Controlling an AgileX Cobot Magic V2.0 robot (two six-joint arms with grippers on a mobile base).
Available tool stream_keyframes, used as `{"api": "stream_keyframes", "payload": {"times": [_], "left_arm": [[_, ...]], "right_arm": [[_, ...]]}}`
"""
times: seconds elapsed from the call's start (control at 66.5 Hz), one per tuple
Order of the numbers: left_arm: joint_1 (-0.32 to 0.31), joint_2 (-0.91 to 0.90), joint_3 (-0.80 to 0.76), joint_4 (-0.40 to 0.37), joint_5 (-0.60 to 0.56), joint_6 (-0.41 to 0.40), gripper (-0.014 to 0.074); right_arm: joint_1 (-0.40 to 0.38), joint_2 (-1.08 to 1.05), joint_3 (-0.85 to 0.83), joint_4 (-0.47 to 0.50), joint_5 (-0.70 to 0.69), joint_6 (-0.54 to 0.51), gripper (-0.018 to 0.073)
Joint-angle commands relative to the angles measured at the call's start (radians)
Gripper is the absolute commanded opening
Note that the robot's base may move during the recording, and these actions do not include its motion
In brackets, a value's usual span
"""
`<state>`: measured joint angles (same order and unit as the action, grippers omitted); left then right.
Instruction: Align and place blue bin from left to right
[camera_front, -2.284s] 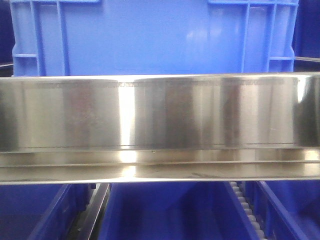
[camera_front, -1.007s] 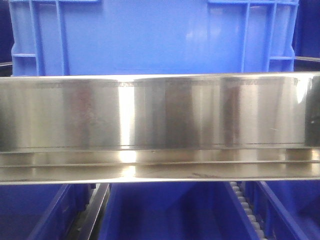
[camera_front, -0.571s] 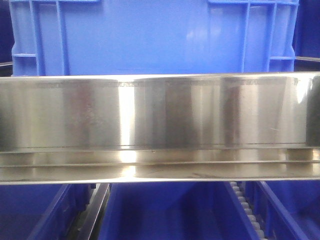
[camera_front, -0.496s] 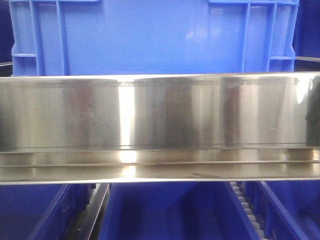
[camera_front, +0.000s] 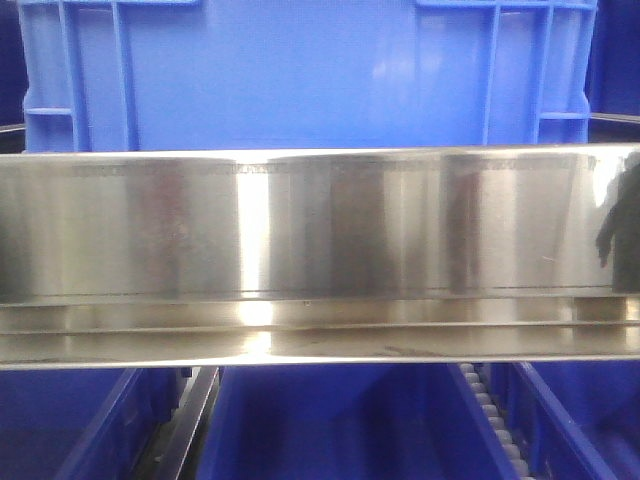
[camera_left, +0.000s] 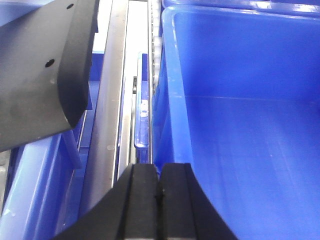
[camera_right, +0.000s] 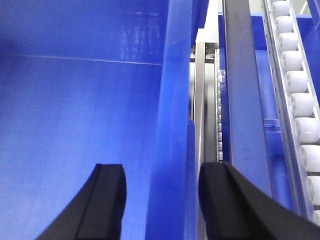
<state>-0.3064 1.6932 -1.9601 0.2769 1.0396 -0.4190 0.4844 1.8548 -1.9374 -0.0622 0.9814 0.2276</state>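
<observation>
The large bright-blue plastic bin (camera_front: 300, 80) sits beyond the brushed steel rail (camera_front: 320, 230). My right pincer (camera_right: 162, 197), released, straddles its right wall, probably to grip. My left pincer (camera_left: 159, 197), clenched empty, hovers over its left wall, probably to push.

You have one large bright-blue plastic crate (camera_front: 300, 75) above the broad polished steel rail (camera_front: 320, 230), and that rail is a single band. Below the rail you can count three darker blue plastic bins: a left bin (camera_front: 60, 420), a middle bin (camera_front: 340, 425) and a right bin (camera_front: 590, 410). One row of white rollers (camera_front: 491, 415), also below the rail, is cut off too soon to number. Your wrist cameras show two grippers, the left gripper (camera_left: 159, 172) and the right gripper (camera_right: 162, 172), each with two black fingers (camera_right: 107, 200).
</observation>
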Motion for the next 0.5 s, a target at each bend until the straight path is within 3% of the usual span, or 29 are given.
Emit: {"api": "stream_keyframes", "payload": {"times": [0.0, 0.286, 0.361, 0.481], "left_arm": [[-0.007, -0.001, -0.009, 0.005, -0.004, -0.006, -0.0111], [-0.007, -0.001, -0.009, 0.005, 0.003, -0.006, -0.0111], [-0.007, -0.001, -0.009, 0.005, 0.012, -0.006, -0.0111], [-0.007, -0.001, -0.009, 0.005, 0.025, -0.006, -0.0111]], "right_arm": [[-0.001, -0.003, -0.007, -0.018, -0.011, 0.003, 0.0244], [-0.001, -0.001, -0.007, -0.018, -0.007, 0.003, 0.0225], [-0.001, -0.001, -0.007, -0.018, -0.003, 0.003, 0.0162], [-0.001, 0.0, -0.007, -0.043, 0.008, 0.003, -0.0019]]}}
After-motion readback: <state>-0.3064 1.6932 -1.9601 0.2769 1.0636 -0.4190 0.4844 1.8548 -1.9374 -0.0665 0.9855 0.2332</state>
